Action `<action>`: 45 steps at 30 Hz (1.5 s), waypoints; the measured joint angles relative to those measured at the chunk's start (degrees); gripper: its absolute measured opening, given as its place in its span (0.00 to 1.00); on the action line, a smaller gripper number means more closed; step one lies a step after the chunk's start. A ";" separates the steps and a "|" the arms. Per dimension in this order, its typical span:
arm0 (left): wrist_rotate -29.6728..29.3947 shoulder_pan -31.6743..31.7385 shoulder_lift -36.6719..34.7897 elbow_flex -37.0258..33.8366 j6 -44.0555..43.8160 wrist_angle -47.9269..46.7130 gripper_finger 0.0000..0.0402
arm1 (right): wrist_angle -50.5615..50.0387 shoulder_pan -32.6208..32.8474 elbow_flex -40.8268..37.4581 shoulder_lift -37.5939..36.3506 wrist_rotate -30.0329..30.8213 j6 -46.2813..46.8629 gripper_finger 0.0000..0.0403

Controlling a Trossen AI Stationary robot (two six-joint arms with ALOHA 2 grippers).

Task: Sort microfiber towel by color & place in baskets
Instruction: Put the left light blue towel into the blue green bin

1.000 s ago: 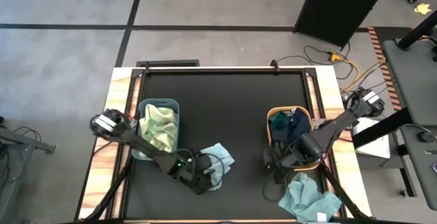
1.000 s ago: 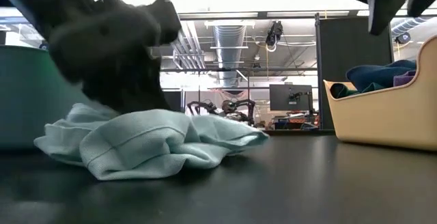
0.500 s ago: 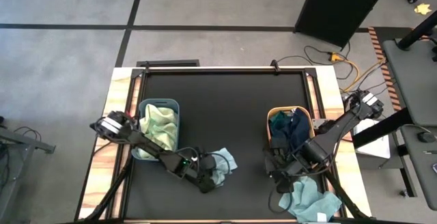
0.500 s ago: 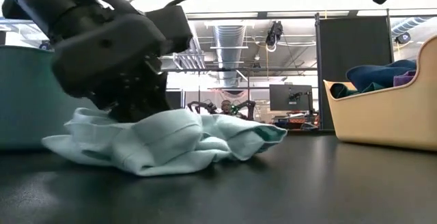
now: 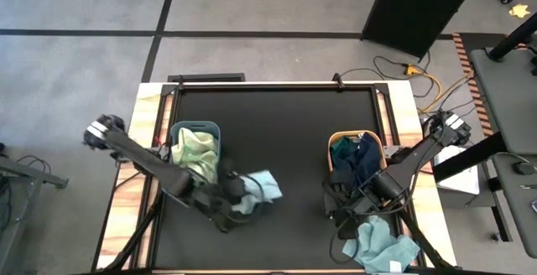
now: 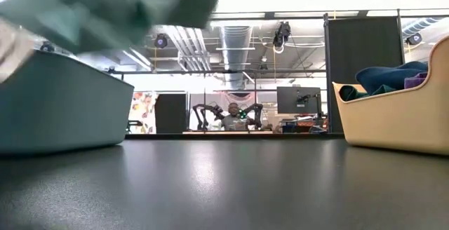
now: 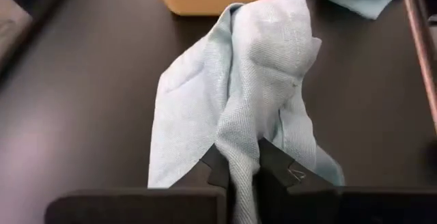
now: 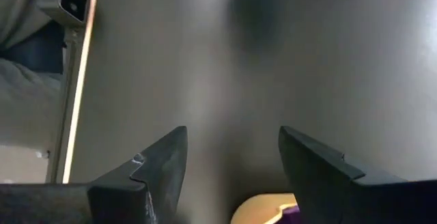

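The light blue-grey towel (image 7: 239, 94) hangs limp from our left gripper (image 7: 237, 173), fingers clamped on a bunched fold; soft, light. Our right gripper (image 8: 232, 162) hovers open, empty.

Light blue-grey towel (image 7: 239, 94) hangs pinched between the closed fingers of the left gripper (image 7: 235, 176), lifted off the table just beside the grey-blue basket (image 5: 195, 129), which holds a crumpled pale yellow-green towel (image 5: 196, 155). Orange-tan basket (image 5: 357, 137) on the right side holds dark teal and navy towels (image 5: 354, 153) heaped above its rim, a bit of purple showing at its edge in the low view. A second light blue-grey towel (image 5: 382, 241) lies rumpled on the table near the front edge, just in front of the orange-tan basket.
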 joint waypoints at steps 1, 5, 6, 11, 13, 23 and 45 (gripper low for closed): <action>-0.20 -0.08 -1.70 1.83 -0.08 -4.35 0.03 | 0.42 0.00 0.00 0.00 -0.01 0.00 0.55; -4.08 -0.19 -6.00 7.62 -8.14 -27.41 0.03 | 1.58 0.00 0.00 0.13 0.00 1.17 0.54; -5.70 -0.17 -7.08 8.61 -11.43 -32.77 0.03 | 1.87 0.00 -0.02 0.15 -0.01 1.70 0.54; -19.55 -0.11 -12.59 7.88 -32.49 -48.01 0.03 | 2.71 0.00 -0.67 0.39 0.07 3.53 0.54; -24.12 -0.10 -14.37 5.50 -40.03 -48.38 0.03 | 3.73 0.00 -0.81 0.39 0.14 4.11 0.54; -22.73 -0.63 -14.30 -11.46 -71.88 -46.54 0.03 | 4.80 1.04 -1.09 0.39 0.92 5.24 0.54; 5.61 -0.74 -3.24 -27.81 -74.06 -26.40 0.20 | 9.06 1.93 -1.38 0.37 2.01 2.27 0.57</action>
